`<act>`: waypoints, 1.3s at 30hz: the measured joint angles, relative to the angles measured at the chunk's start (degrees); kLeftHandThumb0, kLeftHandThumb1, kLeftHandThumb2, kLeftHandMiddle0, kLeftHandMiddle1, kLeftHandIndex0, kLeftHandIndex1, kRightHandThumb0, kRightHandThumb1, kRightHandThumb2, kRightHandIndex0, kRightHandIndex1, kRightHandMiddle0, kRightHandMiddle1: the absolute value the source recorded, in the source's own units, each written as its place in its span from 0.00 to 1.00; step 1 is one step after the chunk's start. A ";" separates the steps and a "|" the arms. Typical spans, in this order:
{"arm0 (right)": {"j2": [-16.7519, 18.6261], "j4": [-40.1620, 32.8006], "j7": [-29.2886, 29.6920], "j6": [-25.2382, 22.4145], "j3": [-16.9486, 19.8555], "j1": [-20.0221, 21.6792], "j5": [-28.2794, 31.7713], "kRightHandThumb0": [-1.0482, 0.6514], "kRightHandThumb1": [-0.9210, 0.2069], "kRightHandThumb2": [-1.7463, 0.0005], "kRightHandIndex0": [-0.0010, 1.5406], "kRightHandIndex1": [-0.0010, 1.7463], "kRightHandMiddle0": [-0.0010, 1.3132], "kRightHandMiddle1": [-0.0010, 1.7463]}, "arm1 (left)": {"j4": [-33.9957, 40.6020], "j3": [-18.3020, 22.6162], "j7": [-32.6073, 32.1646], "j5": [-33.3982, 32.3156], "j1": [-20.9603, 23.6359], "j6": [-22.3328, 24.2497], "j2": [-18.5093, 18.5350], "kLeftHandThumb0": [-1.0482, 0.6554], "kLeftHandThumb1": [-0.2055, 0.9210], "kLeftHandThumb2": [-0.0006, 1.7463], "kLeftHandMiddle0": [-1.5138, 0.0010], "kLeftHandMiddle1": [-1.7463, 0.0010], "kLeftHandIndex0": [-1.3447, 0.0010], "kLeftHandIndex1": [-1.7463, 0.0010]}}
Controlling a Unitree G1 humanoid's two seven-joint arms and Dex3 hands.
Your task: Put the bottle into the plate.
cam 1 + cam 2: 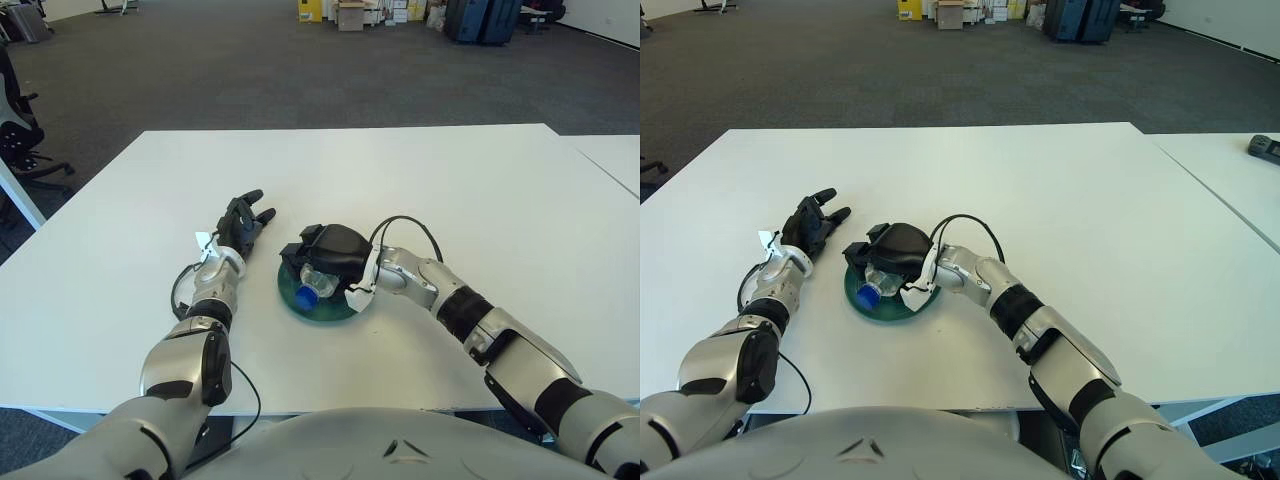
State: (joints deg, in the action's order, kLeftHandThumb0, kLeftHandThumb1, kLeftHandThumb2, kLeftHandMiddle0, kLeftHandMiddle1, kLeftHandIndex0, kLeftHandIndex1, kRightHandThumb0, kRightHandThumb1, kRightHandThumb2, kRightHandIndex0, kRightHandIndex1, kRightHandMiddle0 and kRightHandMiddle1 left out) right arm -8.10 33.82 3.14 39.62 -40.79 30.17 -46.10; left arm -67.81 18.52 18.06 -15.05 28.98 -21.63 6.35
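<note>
A clear plastic bottle (pixel 316 279) with a blue cap lies on its side on the dark green plate (pixel 310 305) near the middle of the white table. My right hand (pixel 330 255) is over the plate with its fingers curled around the bottle's body, hiding most of it. The blue cap pokes out toward me at the plate's left side. My left hand (pixel 243 221) shows to the left of the plate, fingers spread and holding nothing.
The white table (pixel 480 200) extends wide on all sides of the plate. A second table edge (pixel 615 160) shows at the far right. Office chairs (pixel 20 130) stand at the left; boxes and cases line the far wall.
</note>
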 measured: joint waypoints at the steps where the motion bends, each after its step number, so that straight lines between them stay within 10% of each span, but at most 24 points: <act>1: 0.29 0.80 0.49 1.06 0.05 0.00 0.32 0.47 0.25 0.56 0.16 0.97 0.33 0.91 | -0.26 0.31 0.00 -0.23 0.21 0.24 0.00 0.08 1.00 0.54 0.71 0.64 0.86 0.37; 7: 0.92 4.02 2.33 5.47 0.12 0.08 0.47 0.11 0.03 0.80 0.02 0.24 0.04 0.42 | -1.07 2.04 0.03 -1.60 1.54 2.84 0.02 0.09 1.00 0.52 0.73 0.63 0.87 0.38; 11: 0.01 4.34 2.02 7.77 0.32 0.30 0.58 0.02 0.01 0.78 0.00 0.05 0.01 0.20 | -0.38 2.61 0.00 -2.36 1.74 4.86 0.02 0.08 1.00 0.52 0.73 0.62 0.86 0.39; 28: -3.01 2.51 -6.27 9.56 4.06 0.98 6.99 0.00 0.00 0.70 0.00 0.00 0.00 0.00 | -1.47 2.57 2.90 -2.25 2.34 4.82 0.45 0.07 1.00 0.55 0.63 0.60 0.75 0.40; 39: -10.06 -2.06 -9.57 11.03 15.03 5.37 16.22 0.00 0.00 0.69 0.00 0.00 0.00 0.00 | 1.45 2.19 5.54 -1.73 -2.01 -2.61 -1.31 0.07 1.00 0.56 0.70 0.85 0.90 0.46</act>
State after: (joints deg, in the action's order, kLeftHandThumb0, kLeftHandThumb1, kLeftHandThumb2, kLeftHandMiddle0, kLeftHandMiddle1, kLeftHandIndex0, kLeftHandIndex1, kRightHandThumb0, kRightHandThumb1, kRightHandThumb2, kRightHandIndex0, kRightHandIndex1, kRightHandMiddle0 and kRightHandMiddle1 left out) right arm -18.16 31.76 -6.43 50.65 -25.76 35.55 -29.88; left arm -66.36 20.70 23.59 -16.78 26.97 -24.24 5.03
